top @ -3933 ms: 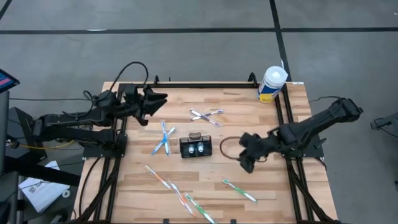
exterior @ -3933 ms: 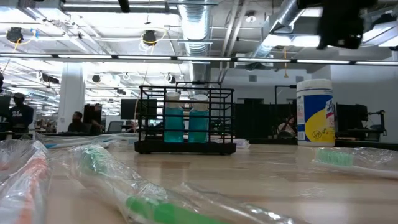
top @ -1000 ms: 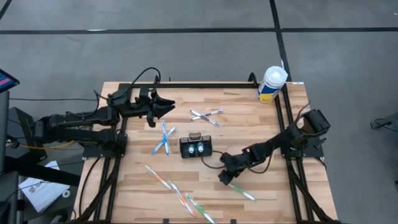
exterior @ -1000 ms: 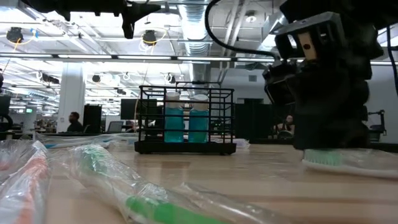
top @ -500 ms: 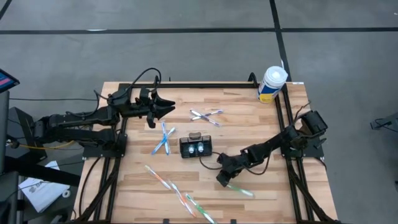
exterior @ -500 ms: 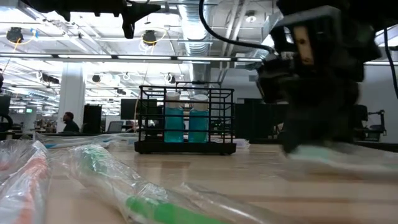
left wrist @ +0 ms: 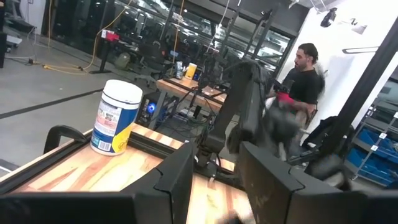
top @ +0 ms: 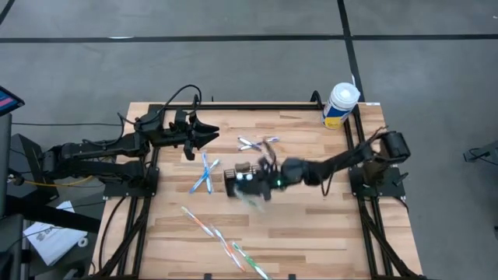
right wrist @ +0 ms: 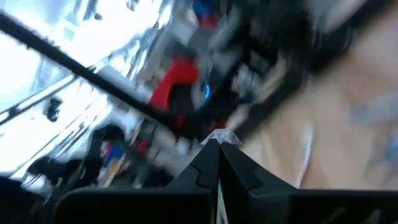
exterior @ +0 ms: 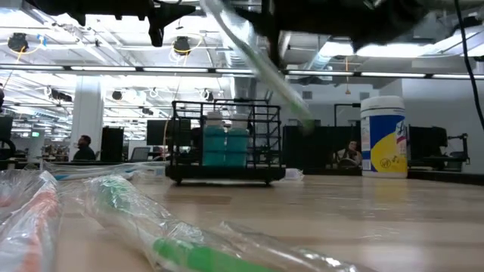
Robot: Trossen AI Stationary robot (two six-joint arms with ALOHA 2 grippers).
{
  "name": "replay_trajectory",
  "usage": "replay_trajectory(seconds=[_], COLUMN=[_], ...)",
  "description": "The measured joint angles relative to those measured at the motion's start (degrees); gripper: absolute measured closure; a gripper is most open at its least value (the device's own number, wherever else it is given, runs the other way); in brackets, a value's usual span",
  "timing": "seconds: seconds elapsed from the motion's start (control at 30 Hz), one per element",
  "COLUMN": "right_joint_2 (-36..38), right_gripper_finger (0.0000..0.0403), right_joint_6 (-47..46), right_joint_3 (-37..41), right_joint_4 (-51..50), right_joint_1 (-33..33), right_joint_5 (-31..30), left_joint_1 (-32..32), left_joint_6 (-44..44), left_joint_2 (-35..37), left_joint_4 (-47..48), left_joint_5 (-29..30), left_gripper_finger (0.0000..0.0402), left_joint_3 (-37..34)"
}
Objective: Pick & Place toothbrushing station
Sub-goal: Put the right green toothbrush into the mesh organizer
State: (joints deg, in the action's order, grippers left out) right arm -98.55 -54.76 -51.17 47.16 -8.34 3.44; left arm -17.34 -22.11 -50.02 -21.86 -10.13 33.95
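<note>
The black wire-mesh basket stands on its base at mid-table, with two teal cups inside; it also shows in the low view. My right gripper hovers just above its right side, shut on a green toothbrush in a clear wrapper. The toothbrush slants above the basket and shows blurred in the high view. My left gripper is open and empty above the table's far left part; in its wrist view the fingers stand apart. My right gripper pinches the wrapped toothbrush between its two shut fingers; a pale bit of it shows at the fingertips. Blur hides which part is held. The toothbrush is lifted clear and slants, its lower end near the basket's top.
A white-and-yellow wipes tub stands at the far right corner. Wrapped toothbrushes lie about: a blue pair left of the basket, purple ones beyond it, orange and green ones near the front edge, close to the low camera.
My right gripper has risen from the table's near right part with the green toothbrush and swung fast toward the far left, ending over the basket. The toothbrush is lifted clear and now slants. In the low view the basket has shifted slightly.
</note>
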Motion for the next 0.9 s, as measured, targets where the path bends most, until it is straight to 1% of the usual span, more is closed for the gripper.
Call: replay_trajectory(seconds=[0.1, 0.2, 0.33, 0.47, 0.6, 0.73, 0.9], right_joint_2=[3.4, 6.9, 10.8, 13.1, 13.0, 13.0, 13.0], right_gripper_finger=[0.0403, 0.0403, 0.0403, 0.0403, 0.0403, 0.0403, 0.0403], right_joint_6=[5.6, 9.8, 13.2, 16.3, 19.0, 22.8, 24.8], right_joint_3=[-2.6, -4.0, -4.3, -4.3, -4.3, -4.3, -3.4], right_joint_4=[-4.9, -7.5, -10.7, -13.9, -14.3, -14.2, -13.6], right_joint_1=[3.5, 6.0, 7.6, 8.9, 10.9, 13.5, 16.0], right_joint_5=[-0.5, -0.3, -0.1, -0.3, -0.9, -3.5, -3.7], left_joint_1=[0.0, 0.0, 0.0, 0.0, 0.0, 0.0, 0.0], left_joint_6=[0.0, 0.0, -0.2, -0.3, -0.2, -0.2, 1.1], left_joint_2=[0.0, 0.0, 0.0, 0.0, 0.0, 0.0, 0.0], left_joint_4=[0.0, 0.0, 0.0, 0.0, -0.1, 0.0, 0.0], left_joint_5=[0.7, 1.0, 1.2, 2.9, 4.4, 4.7, 6.7], left_gripper_finger=[0.0275, 0.0275, 0.0275, 0.0275, 0.0275, 0.0275, 0.0275], left_joint_3=[0.0, 0.0, 0.0, 0.0, 0.0, 0.0, 0.0])
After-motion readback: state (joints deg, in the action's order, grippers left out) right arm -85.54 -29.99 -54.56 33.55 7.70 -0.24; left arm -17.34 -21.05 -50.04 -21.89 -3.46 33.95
